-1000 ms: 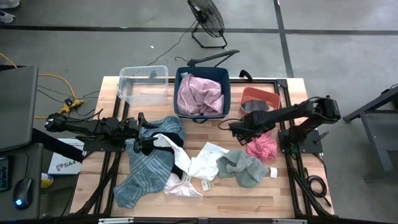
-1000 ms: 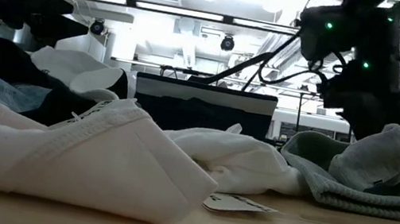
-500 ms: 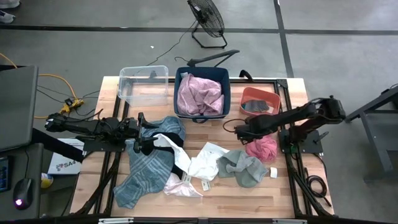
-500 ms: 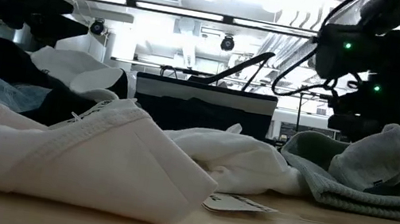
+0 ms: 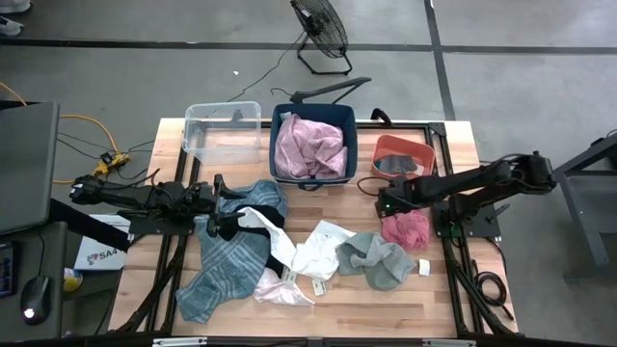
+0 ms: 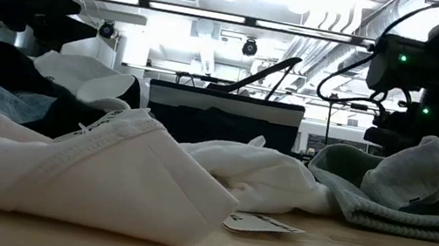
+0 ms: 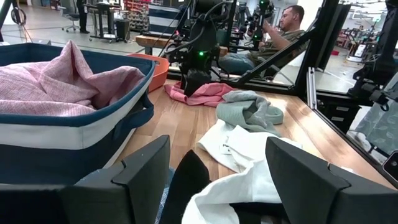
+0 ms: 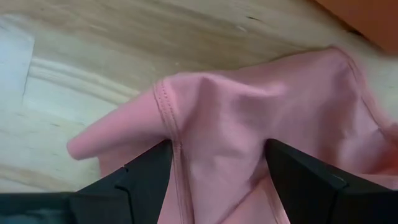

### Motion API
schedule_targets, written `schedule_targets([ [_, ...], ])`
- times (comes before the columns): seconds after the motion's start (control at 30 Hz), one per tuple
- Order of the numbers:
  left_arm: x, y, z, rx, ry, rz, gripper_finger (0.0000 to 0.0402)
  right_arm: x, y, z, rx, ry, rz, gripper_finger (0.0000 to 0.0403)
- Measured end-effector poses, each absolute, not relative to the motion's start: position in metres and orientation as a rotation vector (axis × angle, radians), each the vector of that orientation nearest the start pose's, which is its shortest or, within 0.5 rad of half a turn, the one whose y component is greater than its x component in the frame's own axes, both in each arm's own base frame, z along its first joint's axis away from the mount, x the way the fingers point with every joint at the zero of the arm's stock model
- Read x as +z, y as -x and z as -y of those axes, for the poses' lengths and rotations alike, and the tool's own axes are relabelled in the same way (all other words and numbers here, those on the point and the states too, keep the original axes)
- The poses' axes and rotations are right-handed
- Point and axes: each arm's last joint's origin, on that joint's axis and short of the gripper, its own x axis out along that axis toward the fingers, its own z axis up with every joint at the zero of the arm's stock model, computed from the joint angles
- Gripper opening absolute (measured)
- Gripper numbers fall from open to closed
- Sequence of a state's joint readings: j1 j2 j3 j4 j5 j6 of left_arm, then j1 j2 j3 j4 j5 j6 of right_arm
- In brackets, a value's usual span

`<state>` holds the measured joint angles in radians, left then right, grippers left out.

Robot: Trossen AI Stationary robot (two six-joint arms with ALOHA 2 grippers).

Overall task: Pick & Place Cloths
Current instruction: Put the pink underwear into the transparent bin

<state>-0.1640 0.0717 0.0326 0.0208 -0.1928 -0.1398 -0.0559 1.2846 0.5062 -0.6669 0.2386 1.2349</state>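
Note:
A small pink cloth lies bunched on the table's right part, near the orange tub. My right gripper hangs over its far-left edge, pointing down and open, one finger on either side of a seamed fold. My left gripper waits open and level at the table's left, over a white cloth with black trim. A teal plaid cloth, more white cloths and a grey-green one are spread across the middle. A mauve-pink cloth fills the blue basket. My right gripper stands astride the pink cloth's seamed fold from above. I cannot tell whether its fingertips touch the cloth, which lies slack on the table.
A clear plastic bin, the blue basket and an orange tub stand along the far edge. A small white paper tag lies near the white cloths. A person sits beyond the table's right side.
My right gripper has gone toward the table's right edge and down toward the pink cloth, tipping to point more steeply downward.

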Motion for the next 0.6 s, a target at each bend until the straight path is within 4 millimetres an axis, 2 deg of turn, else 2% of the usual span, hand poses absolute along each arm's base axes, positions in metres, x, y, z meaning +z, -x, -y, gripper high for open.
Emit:
schedule_targets([
  [0.17,0.1710,-0.0996,0.0108,0.031,0.129,-0.016,0.0257,0.1296,-0.1724,0.0177,-1.089,-0.854,-1.062,0.0252],
  [0.3,0.1711,-0.0996,0.0109,0.029,0.132,-0.015,0.0257,0.1291,-0.1737,0.0177,-1.074,-0.852,-1.055,0.0222],
  [0.43,0.1712,-0.0996,0.0110,0.026,0.133,-0.015,0.0257,0.1292,-0.1764,0.0177,-1.037,-0.843,-1.049,0.0152],
  [0.6,0.1714,-0.0995,0.0108,0.031,0.133,-0.012,0.0257,0.1295,-0.1785,0.0174,-1.002,-0.841,-1.050,0.0030],
])
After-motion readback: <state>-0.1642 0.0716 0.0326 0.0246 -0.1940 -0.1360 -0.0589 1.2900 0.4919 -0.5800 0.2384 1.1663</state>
